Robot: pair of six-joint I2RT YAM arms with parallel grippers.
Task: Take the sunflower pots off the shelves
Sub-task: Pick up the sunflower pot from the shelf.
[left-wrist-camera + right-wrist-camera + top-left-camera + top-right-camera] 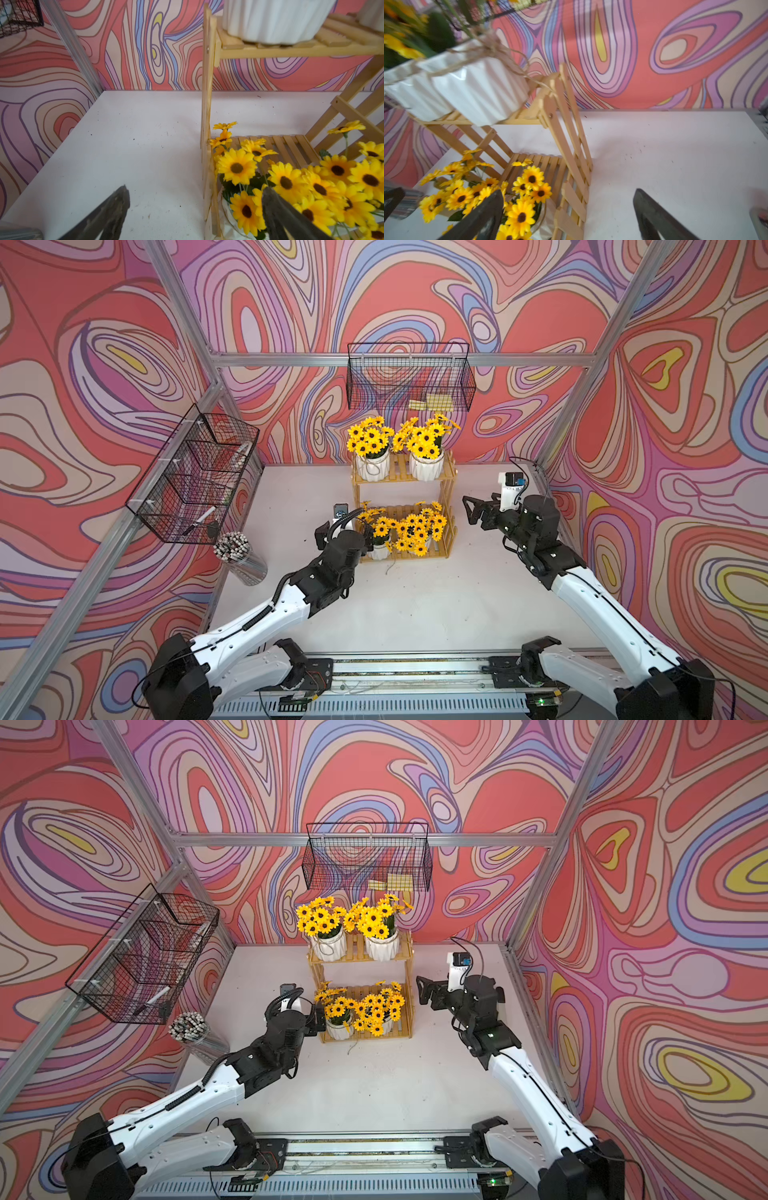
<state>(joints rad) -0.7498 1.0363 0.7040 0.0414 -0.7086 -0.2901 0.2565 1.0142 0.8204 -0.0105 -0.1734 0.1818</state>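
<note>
Progress nil: all four sunflower pots (426, 466) on the shelves (401, 482), two on the top tier, two on the bottom, none down on the bench (415, 605). Left pincer (196, 188) wide open and empty at 9 o'clock of the shelves, low, straddling the side frame next to the lower left pot (378, 552). Right pincer (469, 511) likewise spread, holding nothing, near the bottom tier at 3 o'clock, just clear of the slats.

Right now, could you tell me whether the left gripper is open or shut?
Open: in the left wrist view the left gripper's fingers stand wide apart, one over the table, one by the sunflowers, gripping nothing.
</note>
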